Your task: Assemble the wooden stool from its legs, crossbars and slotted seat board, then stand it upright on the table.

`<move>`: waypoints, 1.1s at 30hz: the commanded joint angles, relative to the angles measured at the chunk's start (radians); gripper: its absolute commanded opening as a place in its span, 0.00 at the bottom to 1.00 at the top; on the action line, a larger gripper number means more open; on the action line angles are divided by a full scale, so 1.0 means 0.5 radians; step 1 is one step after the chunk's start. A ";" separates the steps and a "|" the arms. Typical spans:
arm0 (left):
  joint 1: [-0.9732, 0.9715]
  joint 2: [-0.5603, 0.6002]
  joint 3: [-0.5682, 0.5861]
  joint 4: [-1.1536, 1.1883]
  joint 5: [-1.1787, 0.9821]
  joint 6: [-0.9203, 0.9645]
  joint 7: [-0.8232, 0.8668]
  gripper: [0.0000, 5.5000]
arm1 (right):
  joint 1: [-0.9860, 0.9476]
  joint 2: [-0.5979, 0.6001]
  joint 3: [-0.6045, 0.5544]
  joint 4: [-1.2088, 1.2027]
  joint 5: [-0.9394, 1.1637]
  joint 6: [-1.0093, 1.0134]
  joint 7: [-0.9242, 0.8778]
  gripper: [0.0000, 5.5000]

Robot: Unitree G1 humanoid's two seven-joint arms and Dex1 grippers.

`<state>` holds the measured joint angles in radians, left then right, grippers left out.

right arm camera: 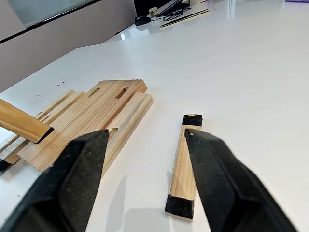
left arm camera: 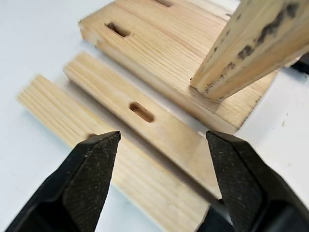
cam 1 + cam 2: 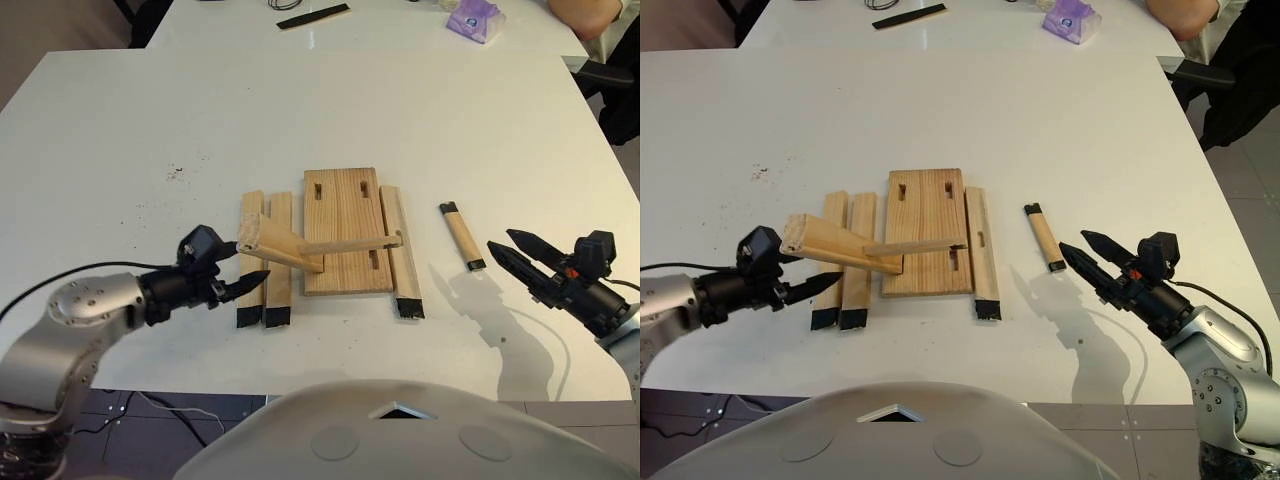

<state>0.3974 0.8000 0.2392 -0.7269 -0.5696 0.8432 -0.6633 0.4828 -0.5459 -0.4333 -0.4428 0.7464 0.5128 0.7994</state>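
The slotted seat board (image 3: 340,215) lies flat at mid-table. Two legs (image 3: 265,265) lie side by side along its left edge, and a third leg (image 3: 400,250) lies along its right edge. A fourth leg (image 3: 285,250) leans tilted, its low end on the board, and a thin crossbar (image 3: 355,243) runs from it toward the right-hand leg. A short black-tipped crossbar (image 3: 462,236) lies alone further right. My left gripper (image 2: 163,136) is open, just above the two left legs (image 2: 145,113). My right gripper (image 3: 508,248) is open, near the short crossbar (image 1: 186,164) and not touching it.
Dark specks (image 3: 175,172) dot the white table (image 3: 200,120) to the left of the parts. On the far table lie a black strip (image 3: 313,15) and a purple object (image 3: 475,18). The table's front edge runs just under both arms.
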 commanded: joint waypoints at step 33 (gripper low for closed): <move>-0.185 -0.087 -0.173 0.521 0.286 0.141 0.119 0.41 | -0.095 0.026 0.083 -0.013 0.011 0.017 -0.085 0.52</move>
<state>0.2793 0.7619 0.1518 -0.4708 -0.4135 0.9030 -0.5917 0.4525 -0.5138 -0.3917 -0.4579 0.7457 0.5093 0.7521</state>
